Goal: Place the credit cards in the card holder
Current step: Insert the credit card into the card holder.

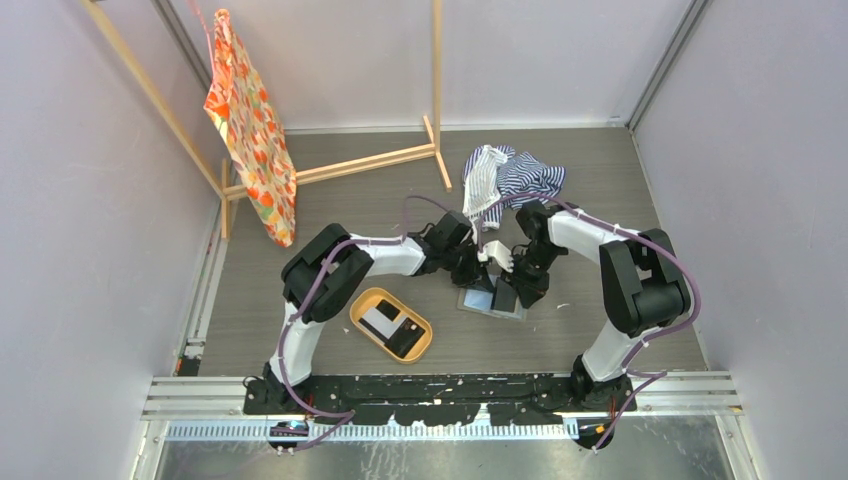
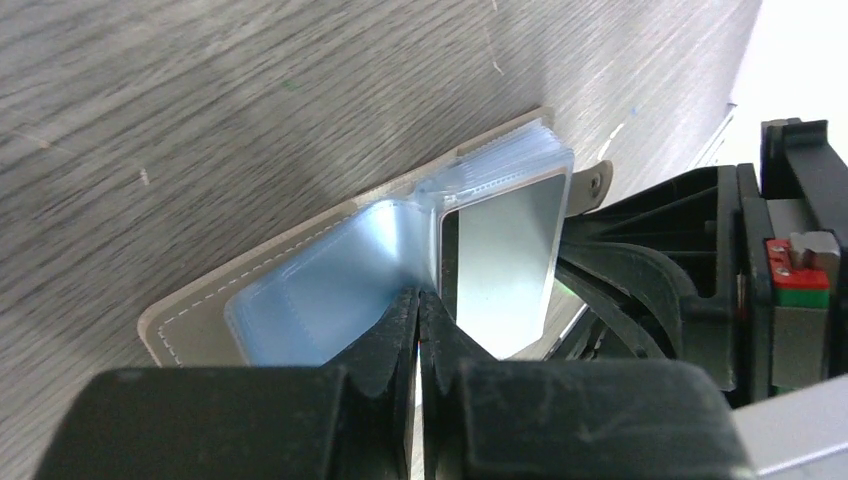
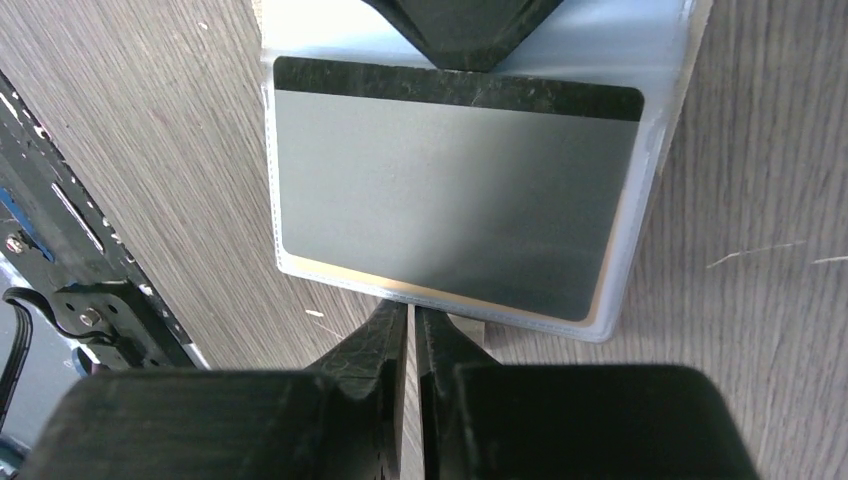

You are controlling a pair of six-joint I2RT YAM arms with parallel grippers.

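The card holder (image 2: 190, 325) lies open on the table, tan outside with pale blue clear sleeves (image 2: 320, 285). One sleeve stands up and holds a grey credit card (image 3: 455, 205) with a black stripe. My left gripper (image 2: 420, 297) is shut, its tips pinching a sleeve at the fold. In the right wrist view its tips show at the sleeve's top edge. My right gripper (image 3: 412, 312) is shut to a thin slit, tips against the sleeve's lower edge, nothing seen between them. From above, both grippers (image 1: 480, 268) (image 1: 503, 292) meet over the holder (image 1: 478, 300). A white card (image 1: 378, 320) and a black card (image 1: 404, 338) lie in a tray.
The oval orange tray (image 1: 356, 315) sits left of the holder. A striped cloth (image 1: 515, 175) lies at the back. A wooden rack (image 1: 340, 165) with an orange patterned cloth (image 1: 250, 130) stands at the back left. The arms' base rail (image 1: 440, 395) runs along the near edge.
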